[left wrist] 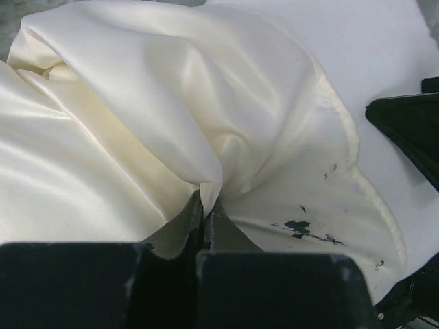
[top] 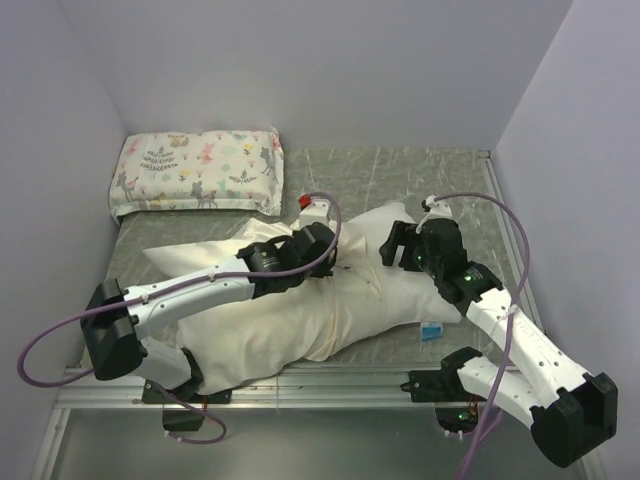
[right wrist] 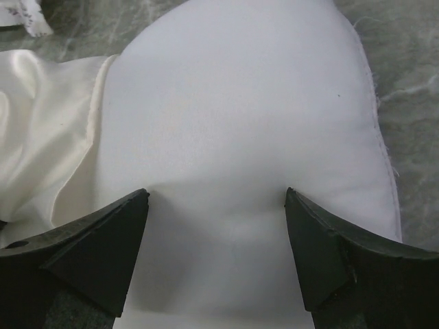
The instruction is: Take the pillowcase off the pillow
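Observation:
The cream glossy pillowcase (top: pixel 255 330) covers the left part of the white pillow (top: pixel 385 290), whose right end sticks out bare with a small blue label (top: pixel 431 329) at its near corner. My left gripper (top: pixel 322 252) is shut on a pinched fold of the pillowcase (left wrist: pixel 171 123) near its open hem; the fold rises from between the fingertips (left wrist: pixel 209 199). My right gripper (top: pixel 393 247) is open, its fingertips (right wrist: pixel 137 205) pressing down on the bare pillow (right wrist: pixel 240 123), which fills the gap between them. The pillowcase hem (right wrist: pixel 48 123) lies at the left there.
A small pillow printed with animals and leaves (top: pixel 198 170) lies at the back left against the wall. A red and white object (top: pixel 313 207) sits behind the left gripper. The grey marbled mat (top: pixel 440 175) is bordered by white walls and a metal rail at the near edge.

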